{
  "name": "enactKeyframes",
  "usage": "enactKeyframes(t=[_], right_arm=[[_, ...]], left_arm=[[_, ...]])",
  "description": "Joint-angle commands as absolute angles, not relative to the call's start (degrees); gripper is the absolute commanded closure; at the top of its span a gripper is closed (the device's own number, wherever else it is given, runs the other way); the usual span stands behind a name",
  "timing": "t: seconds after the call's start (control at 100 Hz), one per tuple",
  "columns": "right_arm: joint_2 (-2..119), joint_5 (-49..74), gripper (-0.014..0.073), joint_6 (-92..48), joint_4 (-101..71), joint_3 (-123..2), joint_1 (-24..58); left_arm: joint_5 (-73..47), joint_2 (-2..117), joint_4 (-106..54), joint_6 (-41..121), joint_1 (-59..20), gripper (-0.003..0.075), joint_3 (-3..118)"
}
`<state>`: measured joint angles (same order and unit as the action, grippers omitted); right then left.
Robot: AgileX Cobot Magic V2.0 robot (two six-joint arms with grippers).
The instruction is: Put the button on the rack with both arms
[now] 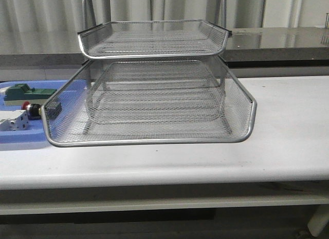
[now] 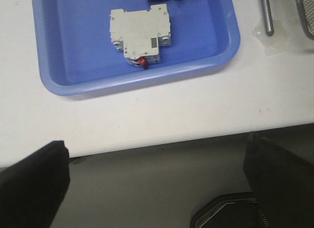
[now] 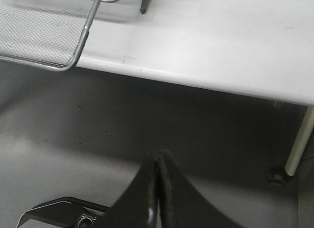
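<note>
Two arms: neither is seen in the front view; both are judged to be held back off the table's near edge, so the pickup has not yet begun.
Blue tray: it is set at the far left of the table, just beside the rack, and the parts are kept in it.
Green block: it lies at the tray's far side and is to be left alone.
White-grey block: it is seen from the left wrist view flat in the tray, nearest the table edge; it must not be mistaken for the target.
Button: its red head and black body are seen in the tray between the two blocks, close to the rack's left wall; only a cut-off sliver of it is caught in the left wrist view.
Left gripper: its fingers are spread wide, nothing is held or touched, and it hangs over the table's near edge. A reach over the white-grey block is advised, with the fingers closed across the black body, not the head.
Rack: its mesh trays are seen bare; a hand-over to the right arm is judged necessary.
Right gripper: its fingers are pressed together on nothing, over the floor beside the rack's corner; it should be opened before the button is received.
</note>
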<state>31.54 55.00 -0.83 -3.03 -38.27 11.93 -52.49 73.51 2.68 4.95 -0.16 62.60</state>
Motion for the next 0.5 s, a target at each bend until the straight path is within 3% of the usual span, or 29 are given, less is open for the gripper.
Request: enactKeyframes(t=[0.0, 0.21, 0.49], right_arm=[[31.68, 52.01, 0.0653, -0.94, -2.75, -39.88, 11.7], [31.68, 52.01, 0.0653, -0.94, -2.75, -39.88, 11.7], [31.68, 52.01, 0.0653, -0.94, -2.75, -39.88, 11.7]], left_arm=[[-49.25, 72.35, 1.81, 4.84, -0.15, 0.0003, 64.76], [-48.48, 76.07, 2.16, 5.93, -0.15, 0.0003, 69.07], [-48.98, 88.77, 0.0, 21.98, -0.15, 0.0003, 84.12]])
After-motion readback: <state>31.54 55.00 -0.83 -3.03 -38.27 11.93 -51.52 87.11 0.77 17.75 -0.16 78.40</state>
